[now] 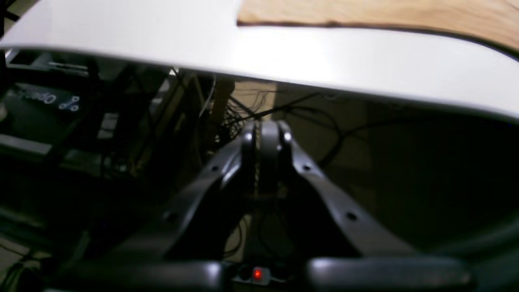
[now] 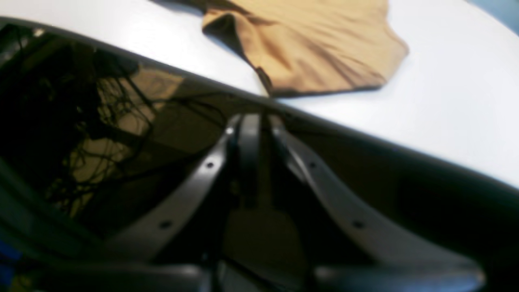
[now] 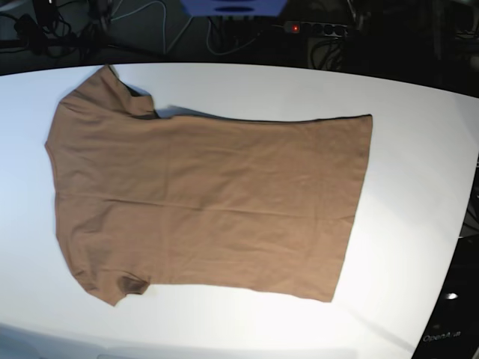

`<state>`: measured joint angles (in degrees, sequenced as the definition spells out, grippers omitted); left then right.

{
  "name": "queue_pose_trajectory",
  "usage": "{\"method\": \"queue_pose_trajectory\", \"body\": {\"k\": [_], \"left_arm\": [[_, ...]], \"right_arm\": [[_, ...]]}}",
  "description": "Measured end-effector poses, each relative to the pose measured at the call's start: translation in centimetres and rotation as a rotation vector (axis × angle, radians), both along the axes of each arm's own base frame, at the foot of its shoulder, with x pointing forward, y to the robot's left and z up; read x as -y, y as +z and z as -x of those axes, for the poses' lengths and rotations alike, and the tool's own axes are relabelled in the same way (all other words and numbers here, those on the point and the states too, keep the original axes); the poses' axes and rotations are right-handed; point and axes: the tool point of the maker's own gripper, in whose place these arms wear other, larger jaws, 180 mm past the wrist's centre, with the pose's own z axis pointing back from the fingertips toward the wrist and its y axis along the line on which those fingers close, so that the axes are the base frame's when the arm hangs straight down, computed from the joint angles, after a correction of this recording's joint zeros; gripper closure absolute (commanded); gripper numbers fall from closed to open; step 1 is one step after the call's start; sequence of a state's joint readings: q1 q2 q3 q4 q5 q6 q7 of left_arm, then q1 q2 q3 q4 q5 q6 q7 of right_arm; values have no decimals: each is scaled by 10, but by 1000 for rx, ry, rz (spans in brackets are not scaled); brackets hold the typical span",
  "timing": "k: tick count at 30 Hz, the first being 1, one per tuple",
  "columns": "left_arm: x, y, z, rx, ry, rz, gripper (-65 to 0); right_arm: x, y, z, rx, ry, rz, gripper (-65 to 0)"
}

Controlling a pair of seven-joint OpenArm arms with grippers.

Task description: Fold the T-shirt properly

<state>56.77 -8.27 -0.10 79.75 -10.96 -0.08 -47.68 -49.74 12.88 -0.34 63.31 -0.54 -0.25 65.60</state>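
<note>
White table [image 3: 419, 149] fills the base view, curved along its far edge, with dark floor, cables and a power strip [image 3: 314, 28] showing a red light behind it.

One T-shirt [image 3: 202, 202], tan-brown, lies spread flat on the table, neckline end toward the base view's left, hem toward its right. Both short sleeves visible there: one at the far left corner, one at the near left corner. Light creases across the body. No arm appears in this view.

Left wrist view: left gripper [image 1: 265, 136] hangs off the table's edge, above the tabletop level, fingers pressed together at the tips, nothing between them. Only a strip of the shirt's straight edge shows on the table beyond. Cables and dark equipment under the table show here and in the base view.

Right wrist view: right gripper [image 2: 259, 121] also sits off the table edge, pointing toward one sleeve, which lies on the white surface with its cuff partly turned. A narrow gap shows between the fingers; nothing pinched. Picture is blurred.

Count: one shirt, one table, two grippers, neither touching the cloth.
</note>
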Motion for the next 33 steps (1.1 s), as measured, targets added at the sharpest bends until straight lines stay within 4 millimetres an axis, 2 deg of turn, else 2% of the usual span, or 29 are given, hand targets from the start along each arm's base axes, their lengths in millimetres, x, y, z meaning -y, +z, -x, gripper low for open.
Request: {"method": "queue_pose_trajectory", "body": {"k": [4, 10, 14, 16, 23, 30, 33], "left_arm": [[1, 13, -30, -14, -33, 11, -11], [-10, 29, -70, -19, -17, -4, -11], [-16, 31, -91, -50, -14, -10, -11], [-22, 33, -96, -68, -3, -20, -11], [-19, 30, -112, -79, -9, -8, -11], [-19, 26, -118, -99, -8, -5, -11], [-19, 27, -123, -90, -8, -4, -11]], "right_arm": [[-3, 10, -32, 6, 4, 17, -128], [-1, 24, -65, 0, -14, 45, -128], [3, 18, -85, -25, -36, 59, -129], [5, 17, -87, -33, -33, 67, -129], [4, 16, -85, -39, -44, 58, -133], [5, 15, -79, -52, -41, 60, -297], [9, 17, -79, -47, -51, 63, -329]]}}
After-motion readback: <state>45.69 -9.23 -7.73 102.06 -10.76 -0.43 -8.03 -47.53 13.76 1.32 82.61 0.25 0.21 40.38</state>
